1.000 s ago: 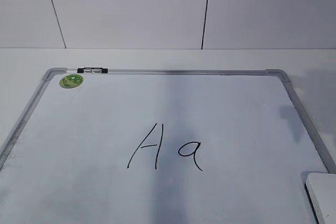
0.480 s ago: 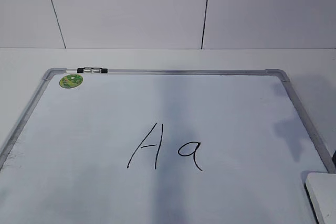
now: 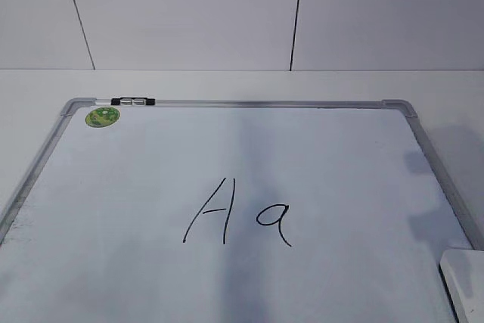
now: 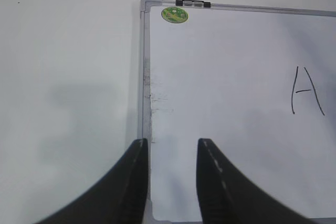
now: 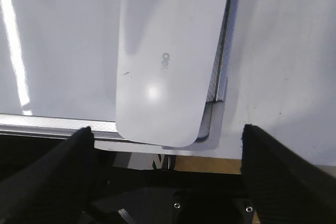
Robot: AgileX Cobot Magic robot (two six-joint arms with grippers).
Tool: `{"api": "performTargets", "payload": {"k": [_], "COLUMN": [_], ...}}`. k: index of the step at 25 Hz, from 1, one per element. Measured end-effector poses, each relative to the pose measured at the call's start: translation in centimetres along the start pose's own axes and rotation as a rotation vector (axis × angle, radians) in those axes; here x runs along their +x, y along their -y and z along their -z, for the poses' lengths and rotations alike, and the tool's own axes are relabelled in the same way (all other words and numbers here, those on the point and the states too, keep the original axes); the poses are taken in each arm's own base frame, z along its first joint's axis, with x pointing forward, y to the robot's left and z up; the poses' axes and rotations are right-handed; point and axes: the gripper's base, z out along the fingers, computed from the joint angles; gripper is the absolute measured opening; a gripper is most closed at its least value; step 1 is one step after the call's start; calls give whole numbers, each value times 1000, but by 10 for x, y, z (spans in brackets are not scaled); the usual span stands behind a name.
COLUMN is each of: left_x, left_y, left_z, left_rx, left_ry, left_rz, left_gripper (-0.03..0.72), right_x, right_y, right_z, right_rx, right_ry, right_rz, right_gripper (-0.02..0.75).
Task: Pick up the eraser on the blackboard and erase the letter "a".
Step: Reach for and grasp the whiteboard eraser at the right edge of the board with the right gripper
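my right claw (image 5: 168,135) hangs spread wide over the near right corner of the blackboard (image 3: 249,103), with nothing between its jaws. the eraser (image 5: 168,56) lies flat just beyond it, white top up, with small grey print on its face (too blurred for me to read). its long right side runs along the board's right frame, and its rounded near end overlaps the near frame at the corner. in the exterior view only a piece of the eraser (image 3: 465,281) shows, at the lower right edge.

my left claw (image 4: 170,174) hovers partly spread above the board's left frame, one finger (image 4: 134,182) over the white tabletop (image 4: 68,77) and the other over the board surface, grasping nothing. smudgy grey marks run along that stretch of frame.

the letter "a" (image 3: 274,222) sits near the middle of the board, thin black marker, a loop with a tail, just right of the taller capital "A" (image 3: 210,212). it is well apart from the eraser. a round green sticker (image 3: 102,116) sits in the far left corner, beside a small black and silver clip (image 3: 133,101) on the far frame.
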Motion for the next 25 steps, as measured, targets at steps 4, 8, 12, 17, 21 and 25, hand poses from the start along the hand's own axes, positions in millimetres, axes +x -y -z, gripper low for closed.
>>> {"api": "performTargets", "payload": {"k": [4,8,12,17,21,25], "left_x": [0,0,0,0,0,0], "left_y": [0,0,0,0,0,0], "left_z": [0,0,0,0,0,0], "left_rx": [0,0,0,0,0,0], "left_ry": [0,0,0,0,0,0], "left_rz": [0,0,0,0,0,0], "left_gripper": [239,239,239,239,239,239], "right_x": [1,1,-1,-3,-4,-4], "right_y": [-1,-4,-4,-4,-4,-4], "right_z": [-2,-2,-6,-8,-15,-28], "right_rx": [-12,-39,-43,-45,-42,-38], "right_ry": [-10,-12,-26,-5,-19,-45], "right_rz": [-10,-61,-91,-106,-109,-115], "right_gripper": [668,668,668,668,668,668]}}
